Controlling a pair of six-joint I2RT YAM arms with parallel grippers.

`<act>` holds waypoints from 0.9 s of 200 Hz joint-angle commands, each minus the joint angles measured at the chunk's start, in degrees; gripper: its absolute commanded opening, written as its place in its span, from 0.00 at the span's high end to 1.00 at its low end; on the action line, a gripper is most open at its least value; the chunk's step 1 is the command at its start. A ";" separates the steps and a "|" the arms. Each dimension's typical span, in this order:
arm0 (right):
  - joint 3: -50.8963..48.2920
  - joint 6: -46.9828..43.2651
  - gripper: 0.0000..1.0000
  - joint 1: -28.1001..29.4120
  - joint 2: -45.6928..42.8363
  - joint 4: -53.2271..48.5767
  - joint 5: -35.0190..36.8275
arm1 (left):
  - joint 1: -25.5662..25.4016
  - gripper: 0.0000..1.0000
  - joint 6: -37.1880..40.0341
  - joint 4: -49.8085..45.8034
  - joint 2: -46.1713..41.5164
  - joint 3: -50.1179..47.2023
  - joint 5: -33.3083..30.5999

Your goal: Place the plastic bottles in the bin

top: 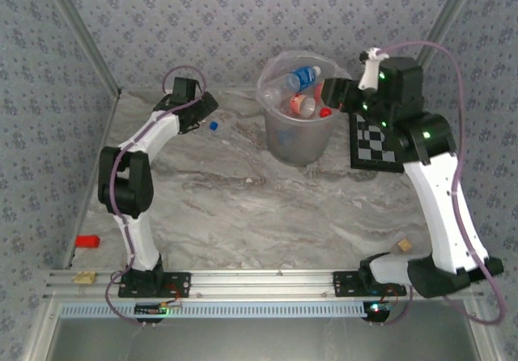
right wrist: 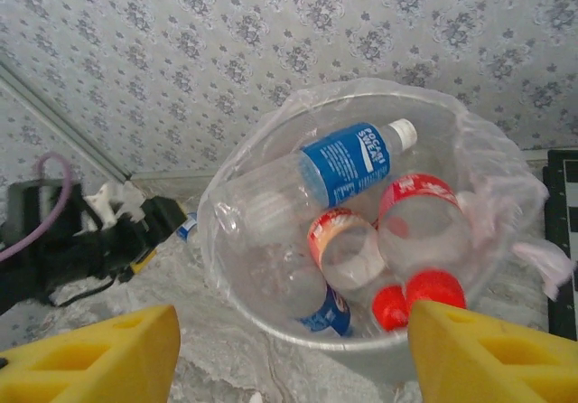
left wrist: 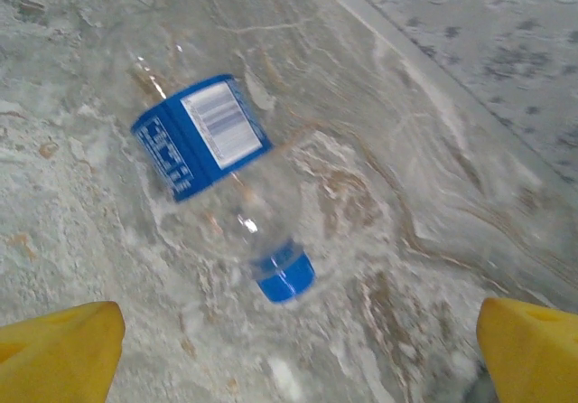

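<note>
A clear plastic bottle [left wrist: 212, 150] with a blue label and blue cap lies on its side on the marble table at the back left; its cap [top: 214, 124] shows in the top view. My left gripper [left wrist: 298, 358] hovers just above it, open, with nothing between the yellow fingertips [left wrist: 59, 353]. The grey bin [top: 301, 144] stands at the back centre, lined with a clear bag. It holds several bottles, among them a blue-labelled one [right wrist: 348, 164] and a red-labelled one [right wrist: 420, 222]. My right gripper [right wrist: 289, 362] sits open and empty at the bin's right rim [right wrist: 343, 335].
A black-and-white checkerboard [top: 376, 142] lies right of the bin, under my right arm. The patterned back wall runs close behind the lying bottle. A small wooden block [top: 402, 246] rests near the right base, and a red block [top: 87, 241] lies at the left edge.
</note>
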 commanded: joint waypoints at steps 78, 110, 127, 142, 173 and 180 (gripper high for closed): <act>-8.76 -1.07 0.29 -8.86 -9.22 -7.73 -6.73 | 1.28 0.00 -2.74 -10.95 16.56 16.63 -3.87; -10.30 -0.68 0.31 -10.43 -10.49 -8.07 -8.35 | 1.36 0.19 -3.28 -11.49 17.99 16.20 -3.76; -10.83 -0.41 0.31 -10.90 -10.98 -8.01 -8.92 | 1.37 0.32 -2.85 -12.02 17.73 16.17 -4.14; -11.01 -0.14 0.31 -11.07 -11.17 -7.76 -9.32 | 1.37 0.40 -1.94 -12.73 16.90 16.23 -4.48; -11.03 0.31 0.32 -11.22 -10.09 -6.55 -10.55 | 1.37 0.50 1.64 -12.74 12.54 14.47 -4.46; -11.03 0.36 0.32 -11.22 -9.65 -6.02 -10.96 | 1.37 0.51 2.51 -12.59 11.10 13.64 -4.26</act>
